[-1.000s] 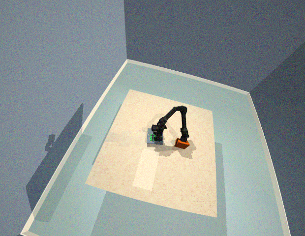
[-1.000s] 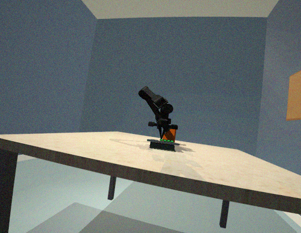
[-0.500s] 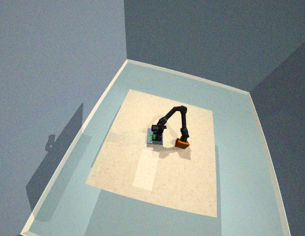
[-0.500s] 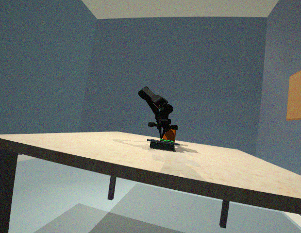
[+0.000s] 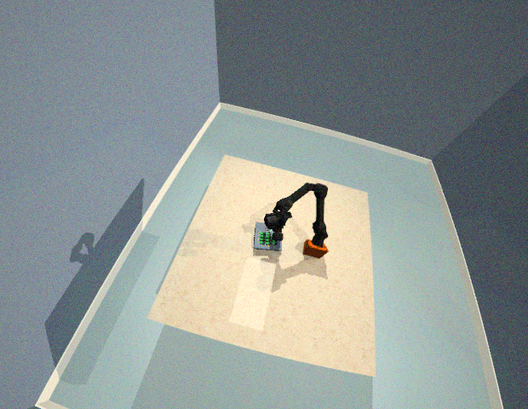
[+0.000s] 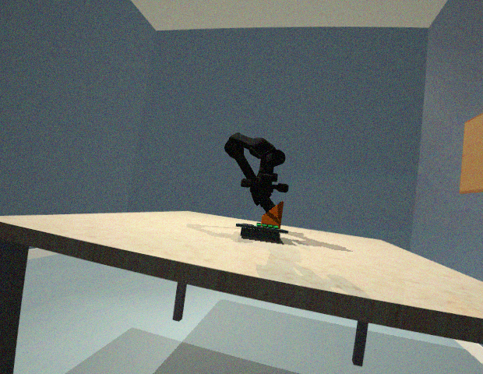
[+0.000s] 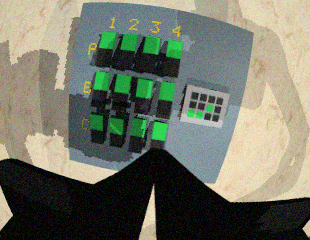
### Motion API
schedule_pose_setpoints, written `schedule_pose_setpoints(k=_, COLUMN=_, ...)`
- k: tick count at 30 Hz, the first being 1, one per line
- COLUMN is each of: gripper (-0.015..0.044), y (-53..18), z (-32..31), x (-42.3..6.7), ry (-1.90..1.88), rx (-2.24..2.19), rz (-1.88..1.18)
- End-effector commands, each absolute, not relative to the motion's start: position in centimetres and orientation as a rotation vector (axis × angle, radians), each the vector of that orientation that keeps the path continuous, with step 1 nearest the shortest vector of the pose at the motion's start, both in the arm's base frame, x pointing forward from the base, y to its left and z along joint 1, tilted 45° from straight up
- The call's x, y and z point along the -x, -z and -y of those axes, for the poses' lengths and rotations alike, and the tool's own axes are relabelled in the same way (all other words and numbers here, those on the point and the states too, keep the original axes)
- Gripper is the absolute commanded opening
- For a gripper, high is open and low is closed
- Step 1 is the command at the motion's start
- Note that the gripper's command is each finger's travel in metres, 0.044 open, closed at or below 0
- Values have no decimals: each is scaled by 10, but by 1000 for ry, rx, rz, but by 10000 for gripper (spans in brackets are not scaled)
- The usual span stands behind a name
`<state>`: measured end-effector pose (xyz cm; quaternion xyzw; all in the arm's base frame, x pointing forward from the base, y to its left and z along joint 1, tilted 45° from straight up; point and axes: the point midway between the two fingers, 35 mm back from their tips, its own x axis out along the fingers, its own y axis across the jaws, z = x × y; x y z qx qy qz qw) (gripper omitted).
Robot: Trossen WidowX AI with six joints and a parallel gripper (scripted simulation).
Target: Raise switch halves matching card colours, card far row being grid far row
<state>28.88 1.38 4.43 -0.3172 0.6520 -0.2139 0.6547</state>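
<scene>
Gripper [image 7: 154, 154] shut tight, empty, tips by near-right switch [image 7: 159, 132]; card [image 7: 206, 106] right of grid.

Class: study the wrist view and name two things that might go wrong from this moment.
1. The shut gripper hangs just above switch C4; drifting sideways, it might press neighbouring C3 instead.
2. The card has tiny squares, so a row may be misread and a correct switch flipped.
</scene>
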Motion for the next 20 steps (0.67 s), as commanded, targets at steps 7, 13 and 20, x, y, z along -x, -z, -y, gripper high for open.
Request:
schedule_pose_setpoints(k=7, gripper=0, y=-28, z=-39, x=-307, ry=481, rx=715, rz=-1484)
schedule_pose_setpoints(k=13, gripper=0, y=-28, z=-39, x=-307, ry=481, rx=715, rz=-1484)
schedule_pose_setpoints(k=20, gripper=0, y=-28, z=-39, x=-307, ry=481, rx=715, rz=-1484)
